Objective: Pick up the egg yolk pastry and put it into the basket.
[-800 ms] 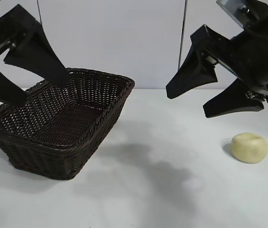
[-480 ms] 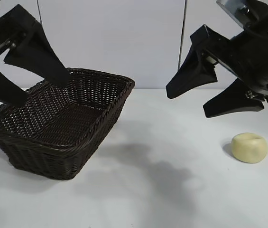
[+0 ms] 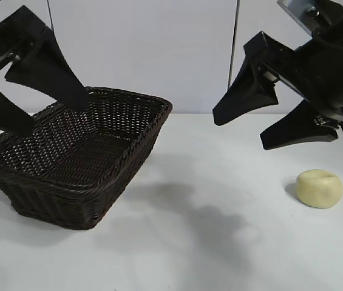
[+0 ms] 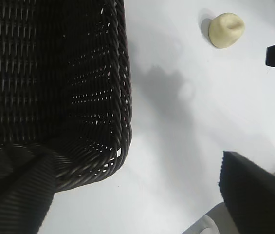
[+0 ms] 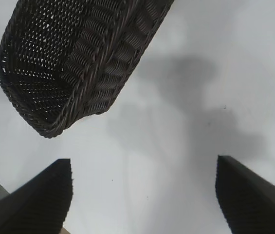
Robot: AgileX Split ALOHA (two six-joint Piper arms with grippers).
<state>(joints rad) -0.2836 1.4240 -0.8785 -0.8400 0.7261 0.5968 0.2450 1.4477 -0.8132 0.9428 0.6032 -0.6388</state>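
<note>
The white worktop (image 3: 220,254) fills the foreground of the exterior view, crossed by soft grey shadows between the two task objects. Toward the right, the egg yolk pastry (image 3: 320,188), a small pale cream-yellow bun with a shallow dent on top, rests directly on the worktop, well apart from the basket and untouched by either tool. At the left stands the basket (image 3: 74,160), a large rectangular dark brown wicker container with flared open-weave walls and a braided rim, resting upright on the worktop. Above the basket's near-left portion hangs the left tool (image 3: 53,109), its two black fingers spread wide and holding nothing; in the left wrist view one finger overlaps the basket's corner rim and the pastry lies well beyond the basket wall. Higher at the right, the right tool (image 3: 241,130) is suspended in the air above and behind the pastry, angled downward toward the centre of the worktop, its fingers likewise spread wide and empty. Behind both arms rises a pale panelled wall (image 3: 159,48) marked by thin dark vertical seams.
</note>
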